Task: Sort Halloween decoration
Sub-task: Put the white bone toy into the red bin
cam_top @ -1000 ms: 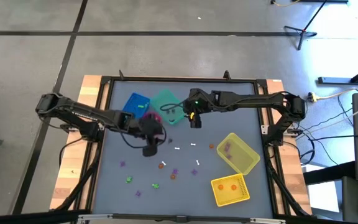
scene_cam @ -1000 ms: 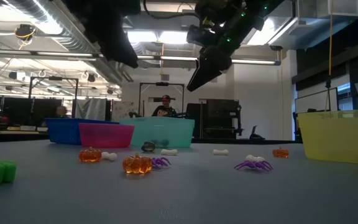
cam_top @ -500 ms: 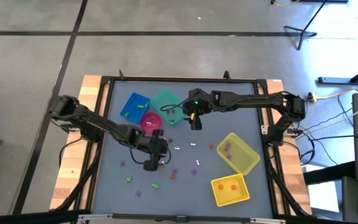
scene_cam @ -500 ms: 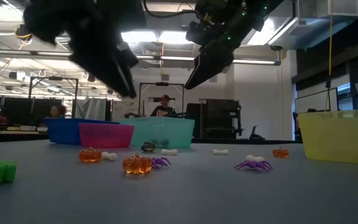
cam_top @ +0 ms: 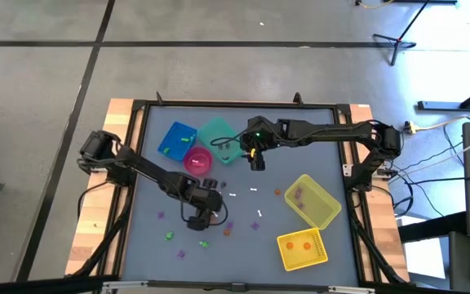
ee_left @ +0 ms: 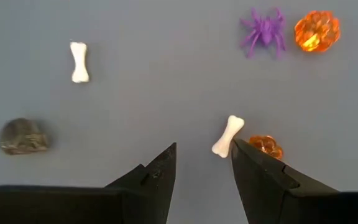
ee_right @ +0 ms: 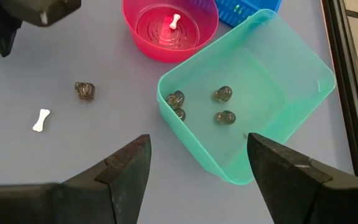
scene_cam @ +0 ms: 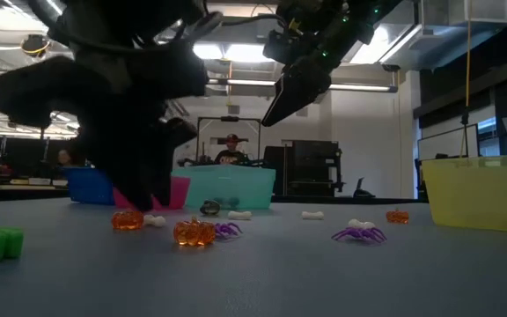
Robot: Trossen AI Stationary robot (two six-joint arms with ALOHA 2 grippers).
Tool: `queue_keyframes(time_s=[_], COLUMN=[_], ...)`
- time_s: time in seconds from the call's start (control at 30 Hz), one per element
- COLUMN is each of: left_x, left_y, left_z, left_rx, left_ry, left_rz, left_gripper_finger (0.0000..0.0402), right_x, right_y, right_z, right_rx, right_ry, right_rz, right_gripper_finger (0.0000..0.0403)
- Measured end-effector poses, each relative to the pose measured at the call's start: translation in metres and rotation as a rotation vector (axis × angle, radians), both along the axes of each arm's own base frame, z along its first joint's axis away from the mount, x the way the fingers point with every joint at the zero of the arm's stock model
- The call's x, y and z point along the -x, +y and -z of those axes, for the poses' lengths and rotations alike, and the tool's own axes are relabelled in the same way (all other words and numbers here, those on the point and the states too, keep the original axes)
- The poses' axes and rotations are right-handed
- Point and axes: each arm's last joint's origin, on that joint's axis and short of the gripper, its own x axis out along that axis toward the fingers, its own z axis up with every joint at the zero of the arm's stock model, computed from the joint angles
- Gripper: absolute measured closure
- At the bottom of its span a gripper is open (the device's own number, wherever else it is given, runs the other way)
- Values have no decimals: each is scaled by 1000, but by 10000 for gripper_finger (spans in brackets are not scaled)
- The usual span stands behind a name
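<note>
1. Down and toward the table's near edge since a second ago, the left gripper (ee_left: 202, 168) now hangs low over the loose trinkets, fingers apart and empty; the right gripper (ee_right: 197, 165) has not shifted.

2. Just ahead of the left gripper, a white bone (ee_left: 228, 136) lies slantwise, nearer one finger than the other, with a small orange pumpkin (ee_left: 265, 146) touching or all but touching its far side.

3. That bone looks to be the pick in hand. To do it well, the gripper would need to shift sideways until the bone sits midway between the fingers, then drop straight and close across the bone's narrow shaft; closing as it stands risks pinching the pumpkin too or flicking the bone away.

4. Farther out on the table (ee_left: 154, 74) lie a second bone (ee_left: 79, 61), a dark grey trinket (ee_left: 22, 136), a purple spider (ee_left: 263, 32) and a larger orange pumpkin (ee_left: 316, 31), each well apart from the fingers.

5. A bone already lies in the pink bowl (ee_right: 143, 28), so that is the likely drop; it sits beside the teal bin (ee_right: 303, 81), which holds dark grey pieces, and near the blue bin (cam_top: 177, 139).

6. The right gripper waits, fingers wide apart and empty, above the teal bin's near wall. Two yellow bins (cam_top: 314, 201) stand on the right side.
</note>
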Motion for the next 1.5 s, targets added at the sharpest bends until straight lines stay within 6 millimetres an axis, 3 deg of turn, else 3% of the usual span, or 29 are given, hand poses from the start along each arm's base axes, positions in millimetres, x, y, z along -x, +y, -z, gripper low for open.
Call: queue_keyframes(time_s=[0.43,0.87,1.5], left_x=[-1,-3,-2], left_y=[-13,-9,-8], left_z=[10,16,18], left_rx=[0,40,48], left_ry=[-3,35,53], left_rz=[50,33,28], left_gripper_finger=[263,267,380], right_x=[0,0,0], right_y=[0,0,0], right_z=[0,0,0], right_rx=[0,0,0], right_ry=[0,0,0], right_rz=[0,-1,0], right_gripper_finger=[139,139,139])
